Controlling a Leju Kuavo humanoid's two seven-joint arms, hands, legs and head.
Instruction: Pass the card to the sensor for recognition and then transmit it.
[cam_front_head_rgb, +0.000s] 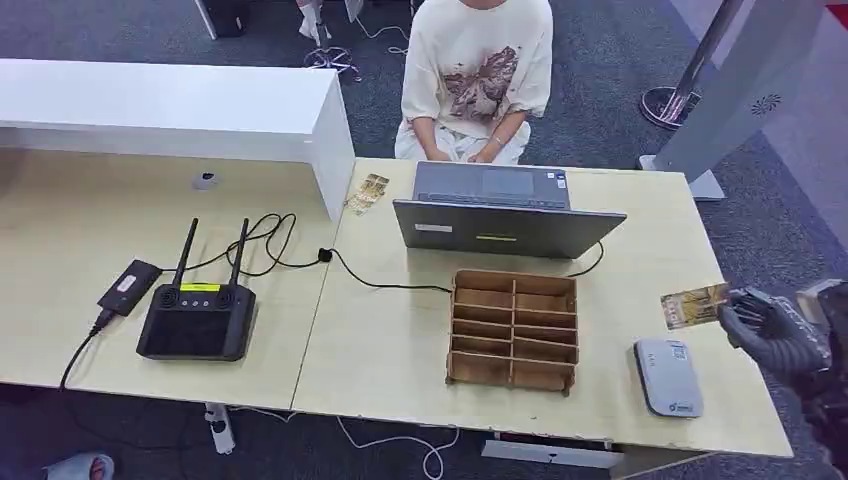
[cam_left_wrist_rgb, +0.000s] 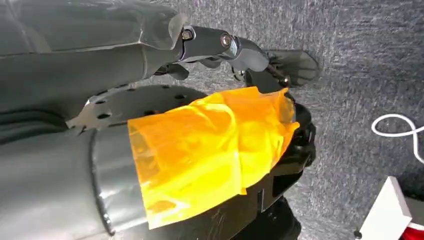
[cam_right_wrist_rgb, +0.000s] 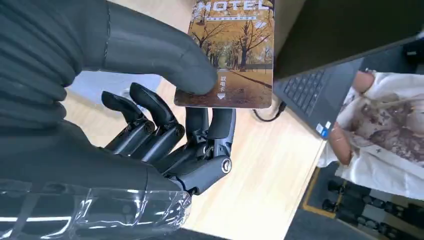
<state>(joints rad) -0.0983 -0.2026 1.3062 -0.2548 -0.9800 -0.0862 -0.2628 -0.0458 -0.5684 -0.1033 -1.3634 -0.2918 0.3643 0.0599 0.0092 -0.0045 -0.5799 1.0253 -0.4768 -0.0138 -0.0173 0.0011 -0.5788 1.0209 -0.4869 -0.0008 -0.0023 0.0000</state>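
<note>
On the left of the table (cam_front_head_rgb: 380, 340) sits a black box with two antennas (cam_front_head_rgb: 196, 318); a wooden divider tray (cam_front_head_rgb: 513, 330) stands in the middle, before an open laptop (cam_front_head_rgb: 505, 208). The grey sensor (cam_front_head_rgb: 668, 376) lies flat near the right edge. Just above it, the right hand (cam_front_head_rgb: 770, 325) pinches the card (cam_front_head_rgb: 693, 305), thumb (cam_right_wrist_rgb: 165, 55) pressed on its autumn-tree picture headed "HOTEL". The left hand (cam_left_wrist_rgb: 240, 50) hangs over carpet; it is open and empty
</note>
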